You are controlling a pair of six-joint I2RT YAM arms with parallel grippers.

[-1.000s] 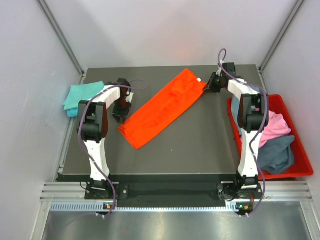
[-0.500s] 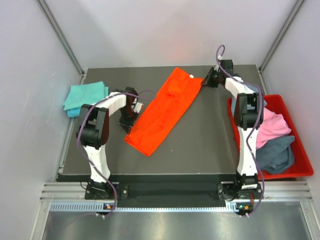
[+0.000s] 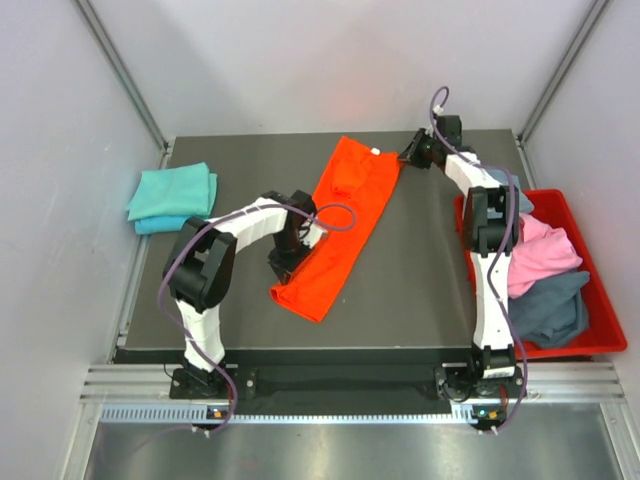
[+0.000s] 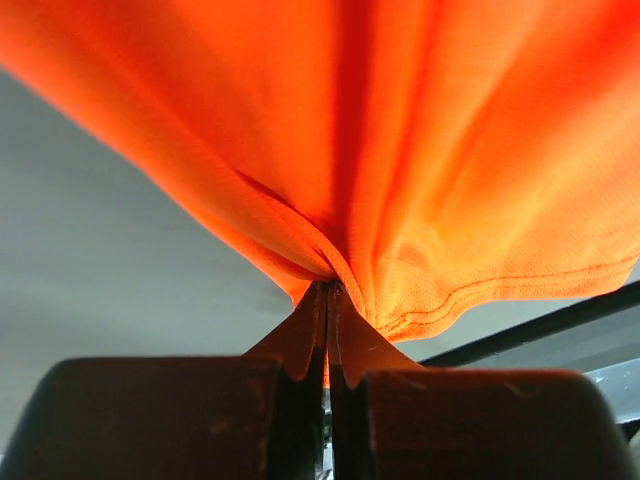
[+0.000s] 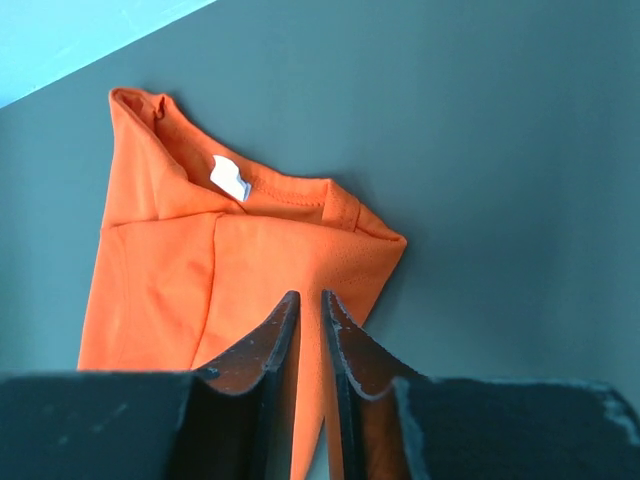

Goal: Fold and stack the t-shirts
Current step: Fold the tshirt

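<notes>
Pinching a bunched fold of the orange shirt (image 3: 345,215), the left claw (image 3: 283,268) is clamped tight at the shirt's 7 o'clock corner. Its wrist view shows both fingers (image 4: 300,340) pressed together, with cloth fanning out beyond them. The shirt lies folded into a long strip at the middle of the table (image 3: 420,290). It runs from 12 o'clock down toward 6, with its white label (image 3: 376,151) at the far end. The right claw (image 3: 408,157) sits at that end, at 1 o'clock, touching or just beside the collar corner. Its jaws stand a narrow slit apart over the cloth, and whether they hold any cannot be told. Folded teal shirts (image 3: 172,192) lie at 10 o'clock. At 4 o'clock a red bin (image 3: 548,203) holds a pink shirt (image 3: 545,255) and a grey shirt (image 3: 552,308).
</notes>
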